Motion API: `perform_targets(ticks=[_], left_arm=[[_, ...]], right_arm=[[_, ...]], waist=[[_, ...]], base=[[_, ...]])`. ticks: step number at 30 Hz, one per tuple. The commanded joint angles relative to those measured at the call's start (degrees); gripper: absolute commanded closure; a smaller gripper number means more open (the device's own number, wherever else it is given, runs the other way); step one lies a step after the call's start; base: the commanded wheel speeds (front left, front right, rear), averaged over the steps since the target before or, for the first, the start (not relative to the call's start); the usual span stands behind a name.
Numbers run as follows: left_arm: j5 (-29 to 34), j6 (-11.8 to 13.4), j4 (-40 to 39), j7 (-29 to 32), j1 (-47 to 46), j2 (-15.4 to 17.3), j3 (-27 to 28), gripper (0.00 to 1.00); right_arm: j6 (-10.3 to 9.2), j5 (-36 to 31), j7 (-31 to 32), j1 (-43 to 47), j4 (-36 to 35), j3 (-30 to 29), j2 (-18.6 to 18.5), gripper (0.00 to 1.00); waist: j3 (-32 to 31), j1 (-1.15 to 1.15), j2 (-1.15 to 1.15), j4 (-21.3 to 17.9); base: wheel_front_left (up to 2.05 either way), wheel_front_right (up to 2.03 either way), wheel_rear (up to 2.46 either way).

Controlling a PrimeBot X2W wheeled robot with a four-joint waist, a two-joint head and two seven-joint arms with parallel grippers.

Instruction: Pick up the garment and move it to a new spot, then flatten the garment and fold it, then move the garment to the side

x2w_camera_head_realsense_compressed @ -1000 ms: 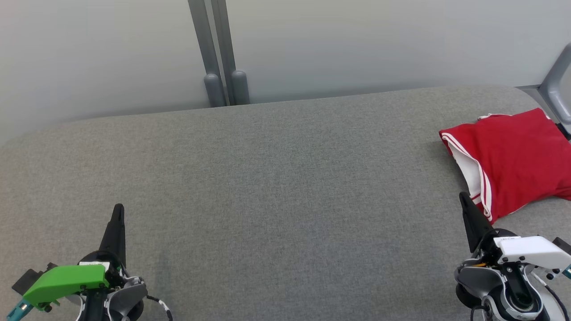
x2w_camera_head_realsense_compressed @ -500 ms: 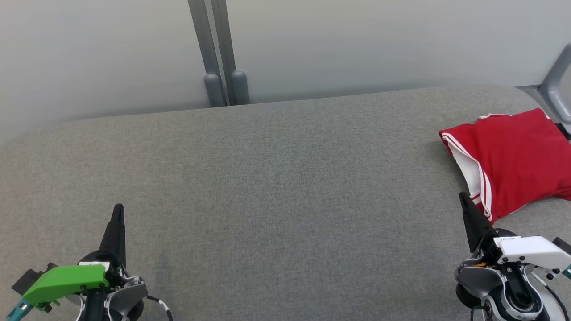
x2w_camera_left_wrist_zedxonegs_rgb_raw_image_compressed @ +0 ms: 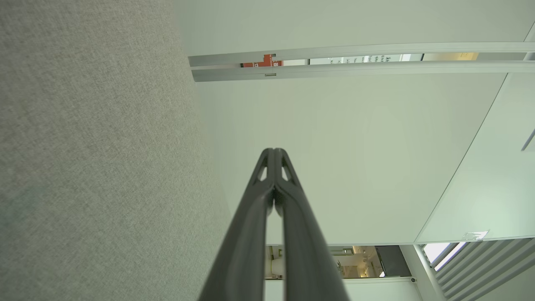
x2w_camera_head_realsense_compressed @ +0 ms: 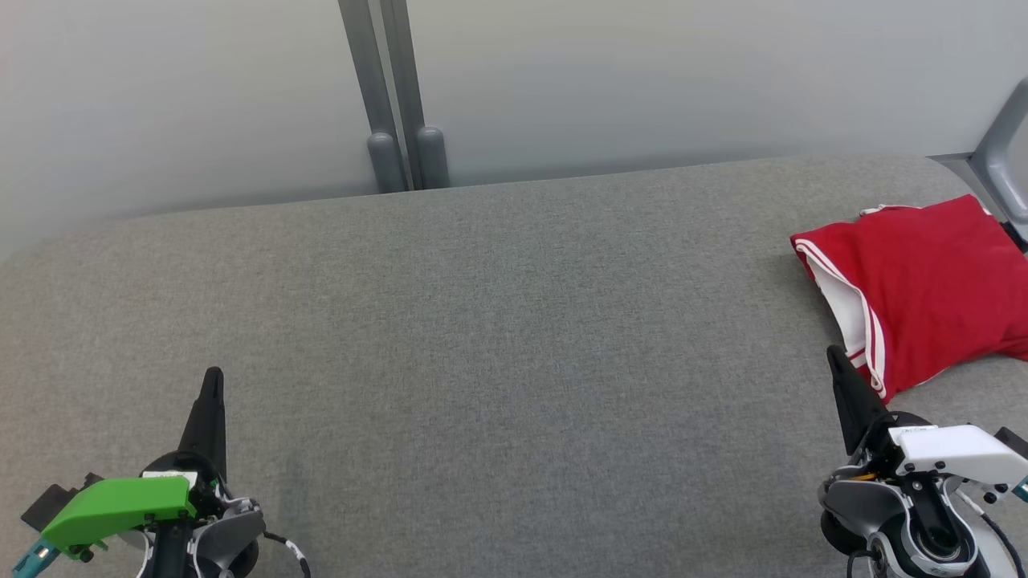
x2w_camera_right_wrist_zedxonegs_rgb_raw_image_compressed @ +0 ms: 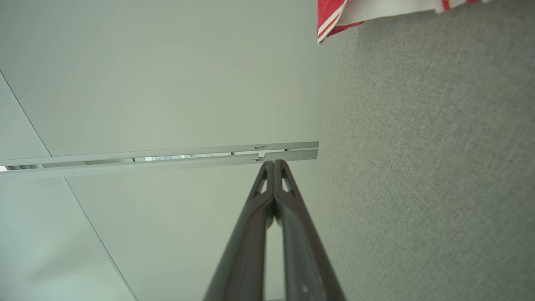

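The garment (x2w_camera_head_realsense_compressed: 923,281) is red with white stripe trim and lies folded at the far right of the grey cloth-covered table (x2w_camera_head_realsense_compressed: 498,321). A corner of the garment (x2w_camera_right_wrist_zedxonegs_rgb_raw_image_compressed: 334,16) shows at the top of the right wrist view. My right gripper (x2w_camera_head_realsense_compressed: 835,357) is shut and empty at the lower right, its tip close to the garment's near edge, apart from it. Its fingers (x2w_camera_right_wrist_zedxonegs_rgb_raw_image_compressed: 273,165) are pressed together in the right wrist view. My left gripper (x2w_camera_head_realsense_compressed: 213,377) is shut and empty at the lower left, with its fingers (x2w_camera_left_wrist_zedxonegs_rgb_raw_image_compressed: 273,152) closed on nothing.
A pale wall with a grey double post (x2w_camera_head_realsense_compressed: 393,96) runs behind the table. A grey frame piece (x2w_camera_head_realsense_compressed: 1004,152) stands at the far right, just behind the garment. The table's rounded back edge curves down at the left corner.
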Motion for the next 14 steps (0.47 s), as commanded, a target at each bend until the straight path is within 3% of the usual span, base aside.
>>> perform_targets(ticks=[1,14], left_arm=[[0.3,-0.31,0.07,0.22,-0.77,0.25,0.18,1.0],[0.31,-0.31,0.07,0.23,-0.77,0.24,0.18,1.0]], right_arm=[[0.04,0.4,0.17,-0.37,0.07,0.08,0.0,1.0],[0.04,0.4,0.16,-0.37,0.07,0.07,0.0,1.0]], waist=[[0.0,0.0,0.0,0.0],[0.0,0.0,0.0,0.0]], base=[[0.0,0.0,0.0],[0.0,0.0,0.0]])
